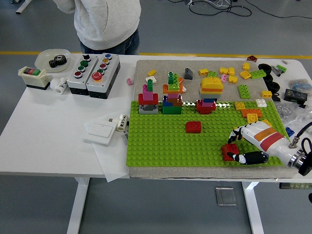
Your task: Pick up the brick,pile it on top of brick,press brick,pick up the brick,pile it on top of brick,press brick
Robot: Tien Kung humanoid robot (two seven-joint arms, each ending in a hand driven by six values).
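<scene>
Robot's right hand (243, 146), entering from the lower right, is curled around a red brick (229, 151) near the front edge of the green baseplate (161, 141); thumb below, fingers above, apparently gripping it. This looks like the first pick-up step. Next, the brick likely needs lifting clear and carrying to the second red brick (193, 126), which sits alone mid-plate, well apart. Finger contact is partly hidden by the hand itself. Farther back stand small brick towers (170, 95). A person (105, 24) stands at the far side, cut off above the waist.
</scene>
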